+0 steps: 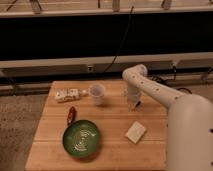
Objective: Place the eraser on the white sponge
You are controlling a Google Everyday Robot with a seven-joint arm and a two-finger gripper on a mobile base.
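My gripper hangs at the end of the white arm, low over the wooden table at its back right. A small dark patch, seemingly the black eraser, shows right at the gripper's tip. Most of it is hidden, and I cannot tell whether it is held. The white sponge, a flat cream pad, lies on the table a short way in front of the gripper, toward the near edge.
A white cup stands to the left of the gripper. A white packet lies at the back left. A small red-brown object lies beside a green bowl at the front left.
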